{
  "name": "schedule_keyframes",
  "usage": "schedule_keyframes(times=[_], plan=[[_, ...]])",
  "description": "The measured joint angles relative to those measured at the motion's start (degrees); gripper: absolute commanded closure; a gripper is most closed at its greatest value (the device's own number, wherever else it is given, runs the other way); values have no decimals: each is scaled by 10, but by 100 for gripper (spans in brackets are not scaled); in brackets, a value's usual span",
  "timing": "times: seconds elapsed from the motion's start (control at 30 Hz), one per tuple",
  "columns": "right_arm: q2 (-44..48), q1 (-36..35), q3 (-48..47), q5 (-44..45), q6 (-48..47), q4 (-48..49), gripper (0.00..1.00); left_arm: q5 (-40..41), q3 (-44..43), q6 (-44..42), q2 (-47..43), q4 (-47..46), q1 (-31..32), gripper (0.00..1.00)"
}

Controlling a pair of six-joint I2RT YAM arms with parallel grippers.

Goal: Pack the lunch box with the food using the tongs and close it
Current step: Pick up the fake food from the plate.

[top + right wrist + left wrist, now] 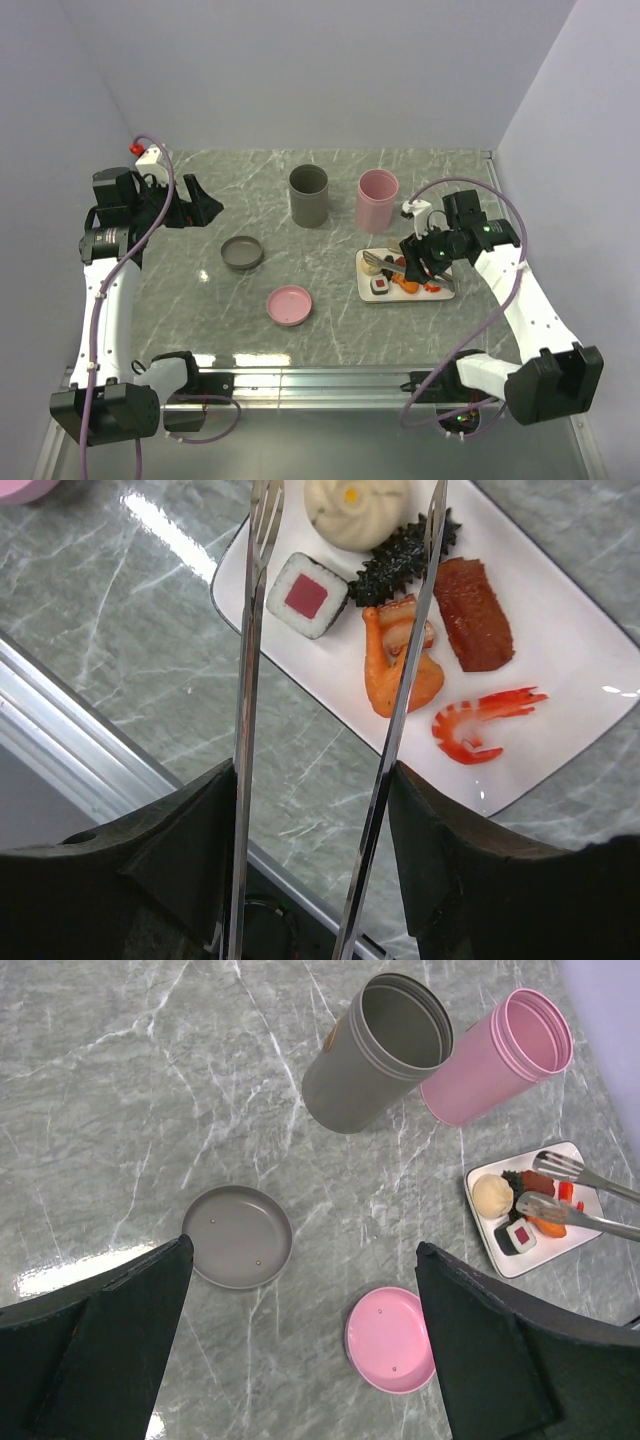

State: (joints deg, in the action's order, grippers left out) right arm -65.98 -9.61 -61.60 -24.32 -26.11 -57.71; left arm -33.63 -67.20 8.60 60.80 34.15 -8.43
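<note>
The right gripper (428, 250) hangs over the white plate (560, 680) at the right side of the counter (200, 300). Its dark fingers (190, 830) press on the two arms of the tongs (247, 710) from outside. The tongs are slim, shiny grey metal, and their arms spread slightly toward the tips. One arm ends in a slotted, fork-like tip beside the sushi roll (307, 595). The other crosses over the dark spiky piece (400, 565) and the orange fried bit (400, 665). The pale bun (355, 505) lies between the tips. A brown-red slab (475, 615) and a red-orange shrimp (475, 725) lie to the side on the plate.

The left gripper (305, 1260) hangs high over the counter's left side, fingers wide and holding nothing. The grey tub (308, 194) and pink tub (377, 200) stand open, side by side. Nearer the arms, the grey lid (242, 253) and pink lid (289, 304) lie on the counter.
</note>
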Motion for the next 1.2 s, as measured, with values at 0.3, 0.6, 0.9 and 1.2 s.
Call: schedule_keyframes(times=[0.3, 0.6, 0.9, 1.2], plan=[[-54, 7, 0, -8, -9, 1, 34, 0, 0, 0, 0, 0, 0, 1], [-71, 7, 0, -8, -11, 13, 34, -2, 0, 0, 0, 0, 0, 1], [-96, 7, 1, -9, -15, 24, 34, -2, 0, 0, 0, 0, 0, 1], [-97, 7, 3, -22, -15, 32, 37, -2, 0, 0, 1, 0, 0, 1]])
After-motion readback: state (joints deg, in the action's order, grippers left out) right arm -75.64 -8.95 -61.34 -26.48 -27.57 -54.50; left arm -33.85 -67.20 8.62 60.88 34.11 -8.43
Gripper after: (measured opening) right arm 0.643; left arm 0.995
